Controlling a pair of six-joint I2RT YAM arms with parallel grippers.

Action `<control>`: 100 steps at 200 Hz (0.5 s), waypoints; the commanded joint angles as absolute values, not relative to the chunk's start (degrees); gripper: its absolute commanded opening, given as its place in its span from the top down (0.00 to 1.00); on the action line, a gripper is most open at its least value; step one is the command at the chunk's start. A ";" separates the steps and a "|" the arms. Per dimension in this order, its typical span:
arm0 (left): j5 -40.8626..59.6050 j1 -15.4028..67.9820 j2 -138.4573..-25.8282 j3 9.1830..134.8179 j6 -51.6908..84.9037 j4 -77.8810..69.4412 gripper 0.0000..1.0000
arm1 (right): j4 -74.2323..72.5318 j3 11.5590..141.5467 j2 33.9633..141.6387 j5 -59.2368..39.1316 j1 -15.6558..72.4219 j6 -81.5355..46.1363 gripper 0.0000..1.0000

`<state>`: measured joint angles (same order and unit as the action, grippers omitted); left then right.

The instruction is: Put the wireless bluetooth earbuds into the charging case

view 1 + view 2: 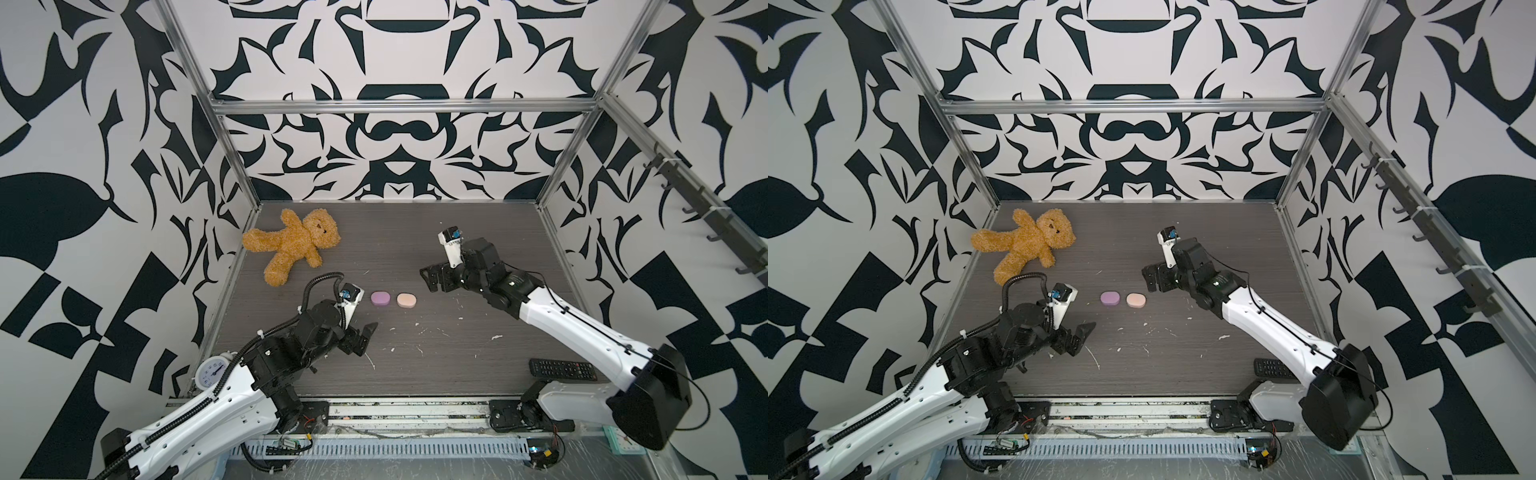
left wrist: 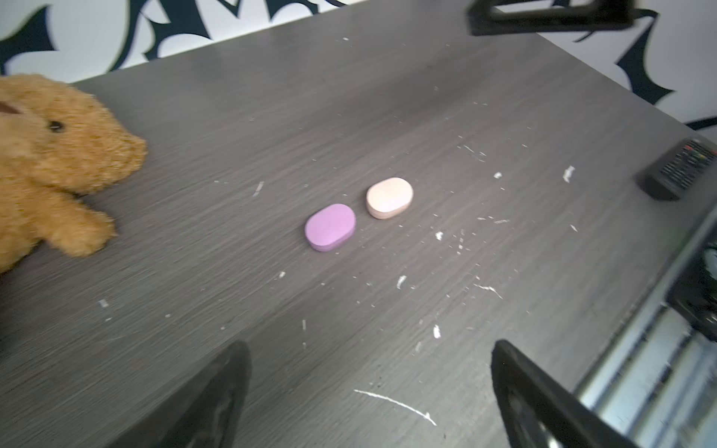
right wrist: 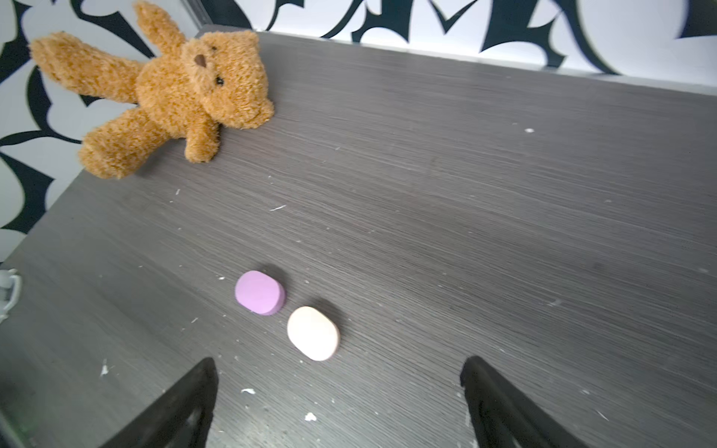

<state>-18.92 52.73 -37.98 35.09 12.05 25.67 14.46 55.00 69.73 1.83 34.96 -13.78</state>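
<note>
Currently the dark wood-grain surface point(image 1: 478, 257) is filling the floor of the patterned enclosure.

Arms: both are reaching in from the near edge. The left claw point(image 1: 365, 338) is hanging at near left of centre with its fingers standing wide apart and gripping nothing; the left wrist view is showing the same claw point(image 2: 370, 347) with bare surface in the gap. The right claw point(image 1: 430, 280) is hanging right of centre, pointing left, fingers also spread wide and gripping nothing; the right wrist view is confirming this point(image 3: 340, 362). Neither claw is touching the surface.

Teddy bear point(image 1: 291, 245): lying sprawled at far left, well apart from both claws.

Remote control point(image 1: 561, 368): lying at near right, partly covered by the right arm.

Alarm clock point(image 1: 212, 370): white, standing at the near left corner, partly behind the left arm.

Cases: the lilac case point(image 1: 380, 299) and the peach case point(image 1: 406, 300) are lying flat near the middle of the surface, lilac on the left, peach just beside it on the right, a narrow gap between them. Both are lying shut, between the two claws and touched by neither.

Earbuds: not showing in any view; whether they are sitting inside the shut cases cannot be told.

White scraps point(image 1: 496, 337): lying scattered over the near half of the surface.
</note>
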 commanded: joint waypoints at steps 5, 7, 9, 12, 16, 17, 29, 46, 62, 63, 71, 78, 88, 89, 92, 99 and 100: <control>-32.80 52.10 -38.43 35.94 15.71 27.23 0.01 | 4.26 47.06 61.49 17.29 34.75 -9.76 0.00; -33.14 52.05 -38.48 36.05 15.84 27.31 0.01 | 3.53 46.11 60.94 18.12 34.68 -9.76 0.00; -33.33 52.04 -38.56 36.11 15.89 27.31 0.01 | 2.66 45.26 60.32 18.90 34.64 -9.82 0.00; -33.51 51.94 -38.78 36.23 15.96 27.17 0.01 | 1.46 44.13 59.59 19.84 34.55 -9.84 0.00; -33.61 51.87 -38.96 36.40 16.08 26.98 0.01 | -0.01 42.78 58.58 20.87 34.48 -9.72 0.00; -33.64 51.86 -39.04 36.39 16.08 26.98 0.01 | -0.31 42.44 58.34 21.07 34.46 -9.65 0.00; -34.44 51.53 -40.13 36.75 16.60 26.21 0.01 | -3.40 39.64 56.11 24.44 34.39 -9.35 0.00; -34.64 50.28 -42.35 37.47 17.47 25.19 0.01 | -4.14 38.19 54.45 29.70 33.63 -9.52 0.00; -33.75 48.02 -44.79 38.51 18.53 24.92 0.01 | -4.13 37.21 53.88 32.10 32.33 -9.14 0.00; -33.66 47.87 -44.94 38.59 18.63 24.90 0.01 | -4.13 37.19 53.88 32.22 32.20 -9.10 0.00; -33.08 46.61 -46.09 39.20 18.87 24.80 0.01 | -4.19 36.79 53.87 32.61 31.69 -8.71 0.00; -32.71 45.43 -46.99 39.52 18.96 24.42 0.01 | -4.67 36.41 54.04 33.03 31.37 -8.27 0.00; -32.08 43.51 -47.92 39.55 18.85 23.47 0.01 | -5.28 35.98 54.38 34.22 30.80 -8.13 0.00; -31.99 43.29 -48.04 39.55 18.88 23.34 0.01 | -5.32 35.92 54.39 34.29 30.74 -8.11 0.00; -31.81 42.63 -48.26 39.55 18.75 23.08 0.01 | -5.50 35.75 54.47 34.55 30.56 -8.07 0.00; -31.20 41.02 -48.80 39.41 18.66 22.33 0.01 | -6.31 35.24 54.62 35.19 29.97 -7.54 0.00; -31.03 40.68 -48.88 39.39 18.65 22.19 0.01 | -6.45 35.16 54.65 35.26 29.88 -7.50 0.00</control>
